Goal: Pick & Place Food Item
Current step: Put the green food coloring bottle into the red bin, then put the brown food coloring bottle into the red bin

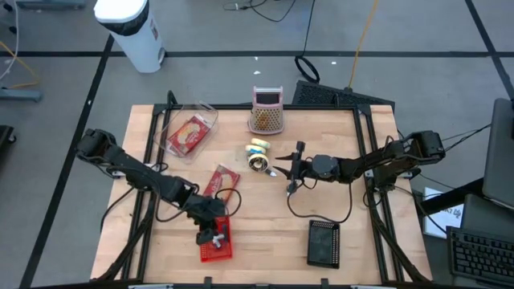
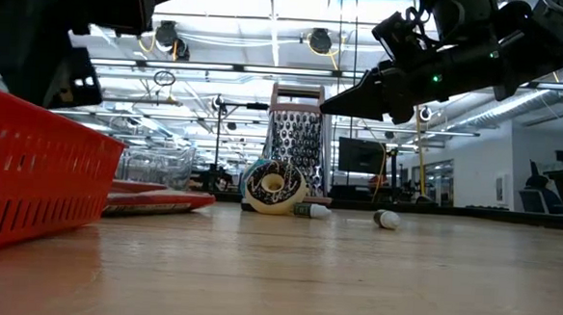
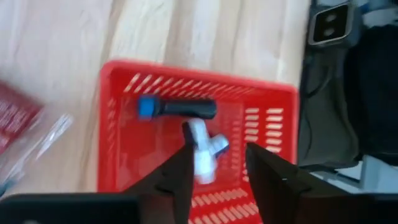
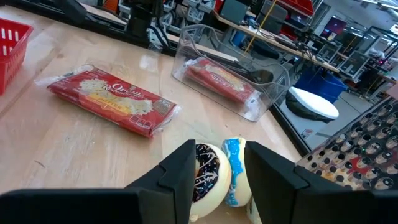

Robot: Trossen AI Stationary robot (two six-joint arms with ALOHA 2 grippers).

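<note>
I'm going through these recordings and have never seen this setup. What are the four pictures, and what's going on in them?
Two robot arms work at a wooden table. One camera looks straight down, one sits at table height, and one rides on each wrist. The left gripper hangs over a red basket, fingers apart, holding nothing; a dark tool with a blue tip and a white piece lie inside. The right gripper points at three toy donuts, fingers apart. Also on the table: a popcorn packet, a clear box holding another packet, and a grater.
</note>
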